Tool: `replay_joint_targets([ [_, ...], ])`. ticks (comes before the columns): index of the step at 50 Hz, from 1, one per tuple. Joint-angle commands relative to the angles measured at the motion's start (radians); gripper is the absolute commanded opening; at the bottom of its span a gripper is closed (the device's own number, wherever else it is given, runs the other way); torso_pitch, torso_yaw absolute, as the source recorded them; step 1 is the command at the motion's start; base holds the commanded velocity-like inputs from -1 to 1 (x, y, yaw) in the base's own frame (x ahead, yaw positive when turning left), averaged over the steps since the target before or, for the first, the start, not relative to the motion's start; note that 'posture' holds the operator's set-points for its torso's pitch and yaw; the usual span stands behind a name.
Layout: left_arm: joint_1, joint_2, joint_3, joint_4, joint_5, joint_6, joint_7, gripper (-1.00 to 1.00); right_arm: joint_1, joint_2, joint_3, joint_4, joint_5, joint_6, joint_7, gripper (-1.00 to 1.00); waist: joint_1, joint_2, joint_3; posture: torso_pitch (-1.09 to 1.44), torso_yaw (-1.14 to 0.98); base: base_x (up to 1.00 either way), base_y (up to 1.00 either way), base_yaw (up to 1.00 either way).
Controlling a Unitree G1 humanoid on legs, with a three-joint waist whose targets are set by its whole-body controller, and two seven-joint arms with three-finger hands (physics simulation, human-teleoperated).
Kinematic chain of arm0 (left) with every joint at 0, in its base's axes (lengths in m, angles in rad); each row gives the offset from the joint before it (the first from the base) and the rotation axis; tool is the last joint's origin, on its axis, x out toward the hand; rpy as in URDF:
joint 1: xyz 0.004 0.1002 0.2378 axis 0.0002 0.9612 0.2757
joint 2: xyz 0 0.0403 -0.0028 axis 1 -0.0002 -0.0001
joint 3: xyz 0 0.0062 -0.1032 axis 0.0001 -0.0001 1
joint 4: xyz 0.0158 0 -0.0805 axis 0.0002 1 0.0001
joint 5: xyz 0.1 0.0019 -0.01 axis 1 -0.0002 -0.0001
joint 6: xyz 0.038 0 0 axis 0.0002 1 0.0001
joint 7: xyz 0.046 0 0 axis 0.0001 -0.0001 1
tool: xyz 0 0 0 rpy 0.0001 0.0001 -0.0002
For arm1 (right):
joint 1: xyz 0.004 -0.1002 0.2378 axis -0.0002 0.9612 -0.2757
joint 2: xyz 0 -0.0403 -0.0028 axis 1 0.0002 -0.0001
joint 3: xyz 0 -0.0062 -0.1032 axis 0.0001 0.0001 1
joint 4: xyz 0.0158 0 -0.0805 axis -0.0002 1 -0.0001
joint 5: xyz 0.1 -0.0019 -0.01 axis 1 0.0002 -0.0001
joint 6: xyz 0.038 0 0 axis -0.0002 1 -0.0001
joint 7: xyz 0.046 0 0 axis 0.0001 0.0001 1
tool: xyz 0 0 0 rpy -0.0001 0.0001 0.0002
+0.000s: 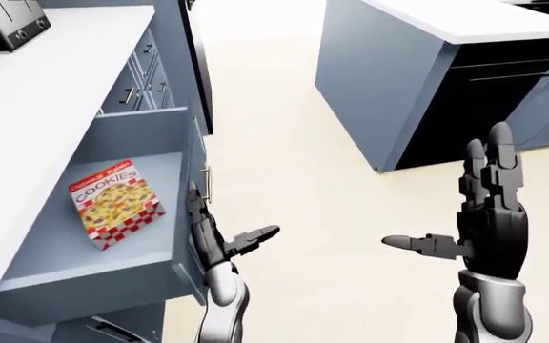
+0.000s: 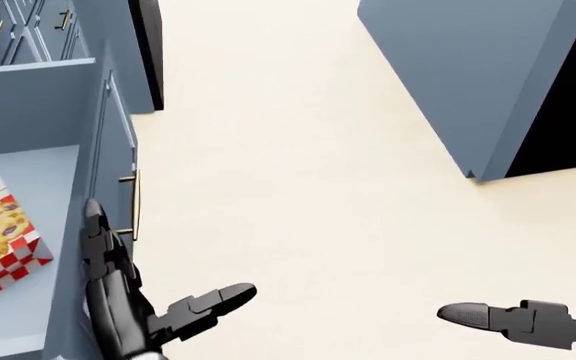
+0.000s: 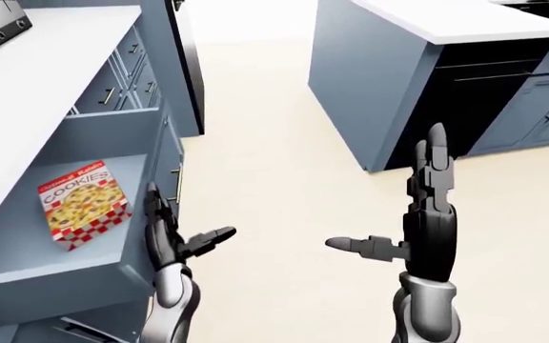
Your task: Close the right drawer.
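We see the left drawer (image 1: 93, 264) pulled out under the white tabletop (image 1: 36, 107), cookie box (image 1: 117, 203) lying inside, our left robot hand (image 1: 219, 239) flat against its front panel, fingers spread, right robot hand (image 1: 479, 225) raised, open, empty, drawer handle (image 2: 131, 204) partly hidden.

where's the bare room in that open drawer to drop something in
The drawer floor is bare around the cookie box, most of all toward the view's bottom. The rim by the handle is crowded: the left hand rests against it, fingers open.
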Motion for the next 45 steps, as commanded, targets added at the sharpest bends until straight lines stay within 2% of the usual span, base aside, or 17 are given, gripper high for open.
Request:
replay_joint_targets([
  [1,-0.011,0.007,0.047,-0.008,-0.036,0.001,0.039,1.00,-0.015,-0.008,-0.003,-0.037,0.004,-0.029,-0.002,1.00,0.007,-0.008,-0.010,0.00,0.00,0.00,0.00,0.00],
  [45,-0.043,0.087,0.172,0.043,-0.131,-0.020,0.046,1.00,-0.015,-0.008,0.000,-0.030,0.003,-0.037,-0.002,1.00,0.008,0.000,-0.016,0.00,0.00,0.00,0.00,0.00],
])
